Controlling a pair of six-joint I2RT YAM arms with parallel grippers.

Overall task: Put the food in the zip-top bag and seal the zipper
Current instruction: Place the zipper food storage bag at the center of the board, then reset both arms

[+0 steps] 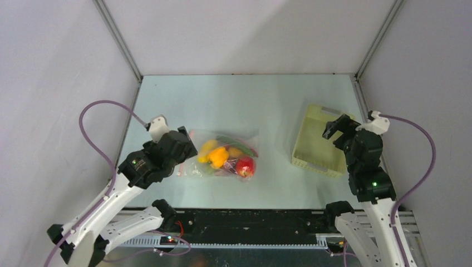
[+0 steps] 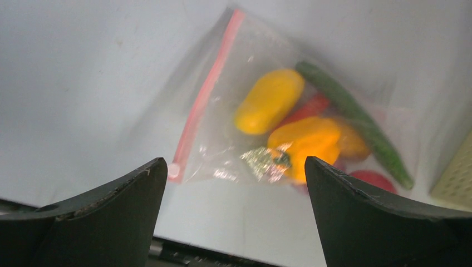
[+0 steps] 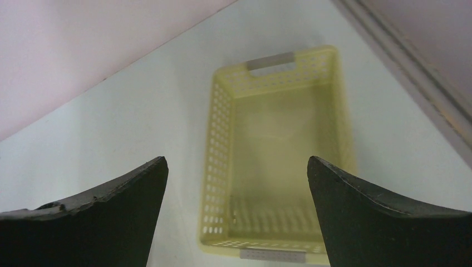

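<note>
the zip-top bag (image 1: 222, 146) lies on the tabletop (image 1: 239, 100) with the food (image 1: 220, 157) inside it, pink zipper (image 2: 206, 94) toward the left hand (image 2: 235, 162), which gapes wide and empty just beside it. the right hand (image 3: 236, 161), also spread and empty, hangs over the yellow basket (image 3: 220, 139).

This is a robotics lab test cell. A pale table (image 1: 234, 105) is boxed in by plain white wall panels (image 1: 245, 33) set in bare metal frame posts (image 1: 118, 41). The left arm (image 1: 119, 200) and right arm (image 1: 364, 161) are mounted on a black rail (image 1: 250, 222) at the near edge, with purple cables (image 1: 82, 123) looping from their wrists. The goods on the table are props: glossy toy food (image 1: 220, 157) in a zip-top bag (image 1: 247, 138), and a pale-yellow perforated basket (image 1: 314, 147).
</note>
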